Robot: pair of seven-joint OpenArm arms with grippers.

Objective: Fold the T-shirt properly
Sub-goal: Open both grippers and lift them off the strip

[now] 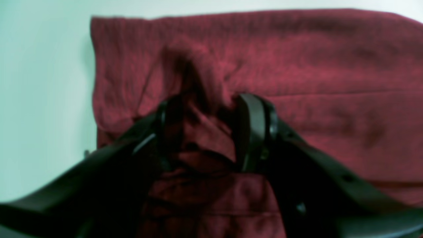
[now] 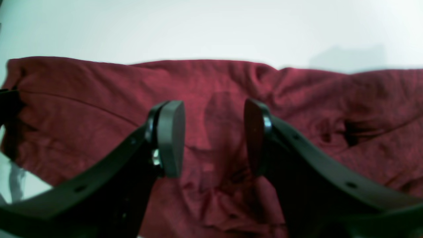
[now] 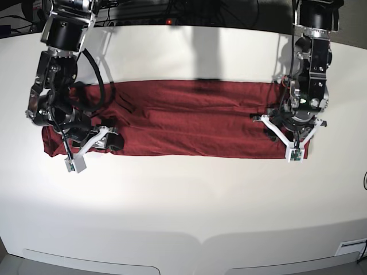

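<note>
Base view: the T-shirt lies as a long left-to-right band, left fingers part open above its right end, right fingers spread above its left end.

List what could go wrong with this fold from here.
1. The left gripper has none of the shirt between its jaws yet; thin fabric could slip out when lifted.
2. The right gripper is open over the cloth and grips nothing, so lifting now would leave the strip lying.
3. Wrinkles near the right gripper may get folded in.
</note>
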